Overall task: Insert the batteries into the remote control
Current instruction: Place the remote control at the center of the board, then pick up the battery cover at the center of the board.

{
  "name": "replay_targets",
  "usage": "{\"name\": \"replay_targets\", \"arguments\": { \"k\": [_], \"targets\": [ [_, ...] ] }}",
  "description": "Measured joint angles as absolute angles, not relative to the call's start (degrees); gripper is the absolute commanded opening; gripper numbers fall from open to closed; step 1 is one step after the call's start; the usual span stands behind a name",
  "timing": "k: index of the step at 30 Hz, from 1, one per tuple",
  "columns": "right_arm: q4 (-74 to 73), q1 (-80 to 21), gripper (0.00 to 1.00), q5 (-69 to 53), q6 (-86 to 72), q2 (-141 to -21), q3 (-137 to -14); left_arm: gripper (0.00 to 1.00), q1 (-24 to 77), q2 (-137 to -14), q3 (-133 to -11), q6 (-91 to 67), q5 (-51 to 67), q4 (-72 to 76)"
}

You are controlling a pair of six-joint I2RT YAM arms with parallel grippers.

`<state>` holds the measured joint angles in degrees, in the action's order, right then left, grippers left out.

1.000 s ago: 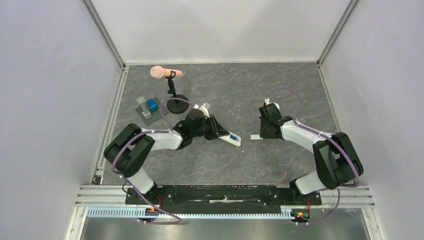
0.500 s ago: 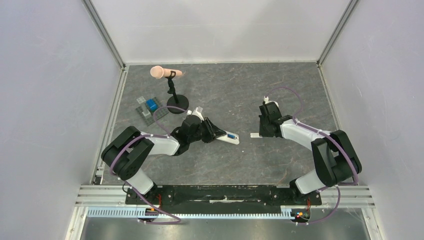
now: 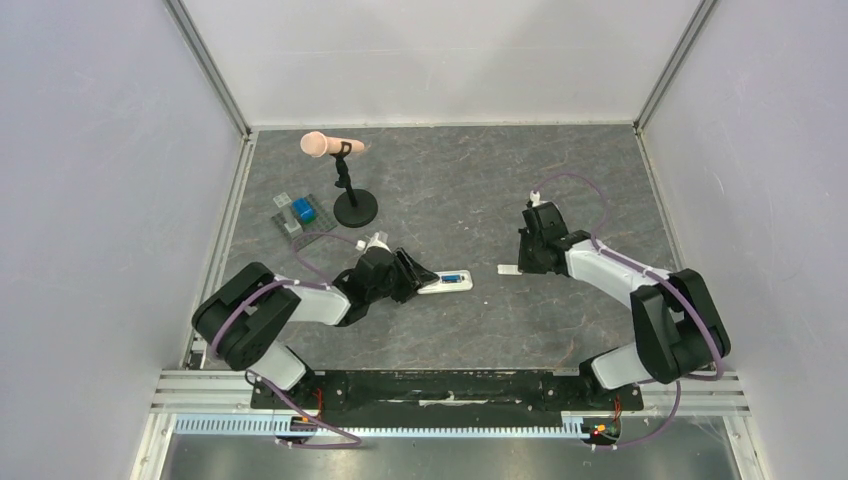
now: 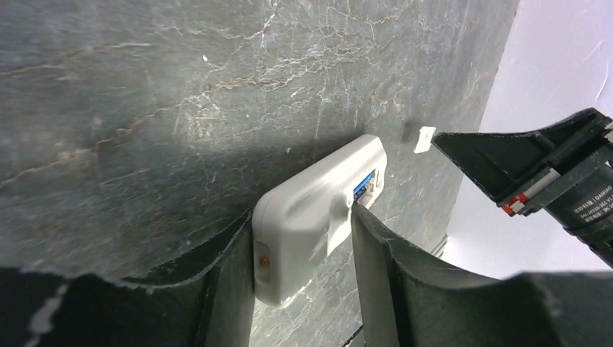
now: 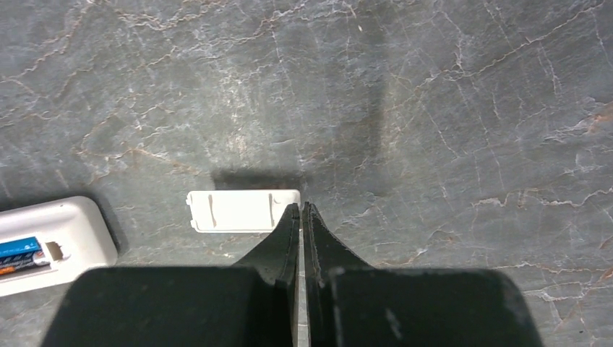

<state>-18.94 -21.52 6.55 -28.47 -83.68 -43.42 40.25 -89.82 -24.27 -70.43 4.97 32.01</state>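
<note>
The white remote control [image 3: 447, 283] lies flat on the table, back up, with its battery bay uncovered. A blue battery [image 3: 452, 278] [image 5: 19, 246] sits in the bay, and a darker one [image 5: 13, 269] lies beside it at the frame edge. My left gripper [image 3: 410, 279] [image 4: 300, 217] is open and straddles the remote's [image 4: 307, 217] near end. Its left finger rests against the side and there is a gap on the right. My right gripper [image 3: 528, 256] [image 5: 301, 207] is shut. Its tips hold the right edge of the loose white battery cover [image 5: 242, 210] [image 3: 508, 270].
A pink microphone [image 3: 325, 145] on a black stand [image 3: 355, 210] is at the back left. A blue toy brick on a grey plate [image 3: 300, 212] sits beside it. White walls enclose the table on three sides.
The left gripper moved nearer and lower, turning the remote to lie flat, and its jaws widened off it. The right gripper stayed nearly still and kept holding the cover.
</note>
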Motion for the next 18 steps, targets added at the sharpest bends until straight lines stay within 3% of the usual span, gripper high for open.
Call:
{"name": "replay_targets", "arguments": {
  "k": [4,18],
  "targets": [
    [-19.5,-21.5,0.0,5.3,-29.4,-81.6,-43.2,0.76,40.3,-85.2,-24.0,-70.1,1.2,26.5],
    [-19.2,-21.5,0.0,-6.5,-33.5,-69.6,-39.9,0.77,41.0,-65.6,-25.0,-63.3,-8.4,-2.4]
  ]
}}
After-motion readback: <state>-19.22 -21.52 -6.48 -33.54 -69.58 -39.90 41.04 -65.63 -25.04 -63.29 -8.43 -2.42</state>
